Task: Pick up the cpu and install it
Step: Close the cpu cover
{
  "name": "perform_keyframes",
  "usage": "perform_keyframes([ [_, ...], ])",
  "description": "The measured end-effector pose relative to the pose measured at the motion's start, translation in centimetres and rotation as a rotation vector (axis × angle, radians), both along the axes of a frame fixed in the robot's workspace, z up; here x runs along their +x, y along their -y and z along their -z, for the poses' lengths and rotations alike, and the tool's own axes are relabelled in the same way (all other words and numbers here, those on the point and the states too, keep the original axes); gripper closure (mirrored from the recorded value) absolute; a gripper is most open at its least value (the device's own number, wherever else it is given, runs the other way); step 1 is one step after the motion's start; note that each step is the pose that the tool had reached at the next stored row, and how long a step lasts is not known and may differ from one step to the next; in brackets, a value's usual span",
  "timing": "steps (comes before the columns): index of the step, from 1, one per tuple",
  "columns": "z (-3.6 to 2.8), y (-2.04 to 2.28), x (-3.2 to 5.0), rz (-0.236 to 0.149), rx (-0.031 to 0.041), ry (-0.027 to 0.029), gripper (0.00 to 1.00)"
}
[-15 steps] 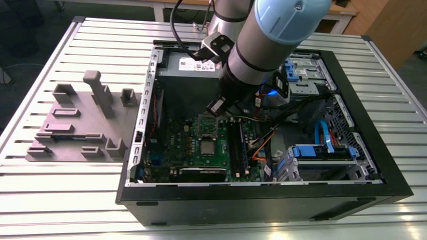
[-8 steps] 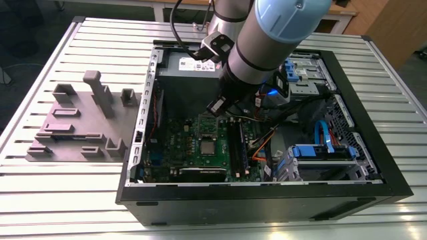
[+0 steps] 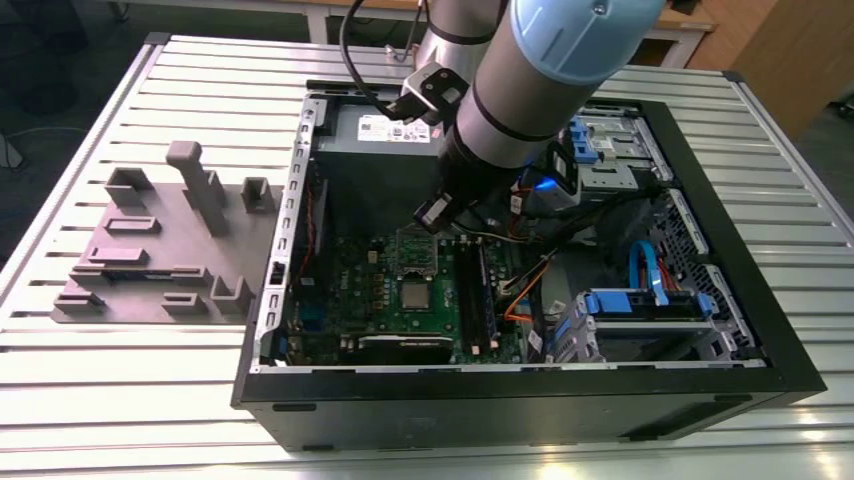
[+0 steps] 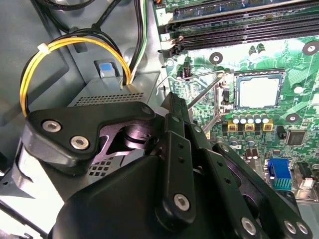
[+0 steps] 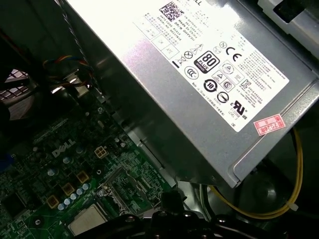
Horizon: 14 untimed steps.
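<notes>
I held the arm inside the open computer case (image 3: pixel 747 250) on the slatted desk (image 3: pixel 174 400), the tool (image 4: pixel 175 107) hanging just above the green motherboard (image 3: pixel 360 290) beside the grey power supply (image 5: pixel 209 84) — its fingers were closed. The cpu (image 4: pixel 258 91) lay flat in its socket, silver top up, in the second wrist view; it showed too in the exterior view (image 3: pixel 416 296) and the first wrist view (image 5: pixel 87 220). The socket's load frame and lever (image 4: pixel 202 94) appeared raised, standing between the tool and the chip. Nothing was in the tool's grip that I could see. To my mind, good work here meant a square, level approach — clear of the lever and the yellow cable (image 4: pixel 60 50).
</notes>
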<state>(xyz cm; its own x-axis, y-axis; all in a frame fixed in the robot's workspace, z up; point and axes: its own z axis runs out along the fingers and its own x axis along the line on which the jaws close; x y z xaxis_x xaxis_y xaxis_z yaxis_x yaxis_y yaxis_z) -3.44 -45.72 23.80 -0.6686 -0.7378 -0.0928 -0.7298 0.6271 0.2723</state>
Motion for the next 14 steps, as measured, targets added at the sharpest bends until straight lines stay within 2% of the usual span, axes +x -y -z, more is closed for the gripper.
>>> perform_keyframes([
  [11, 0.00, 0.51, 0.00, -0.007, -0.0006, 0.0000, 0.90],
  [14, 0.00, 0.53, 0.00, -0.007, -0.0005, 0.0000, 0.90],
])
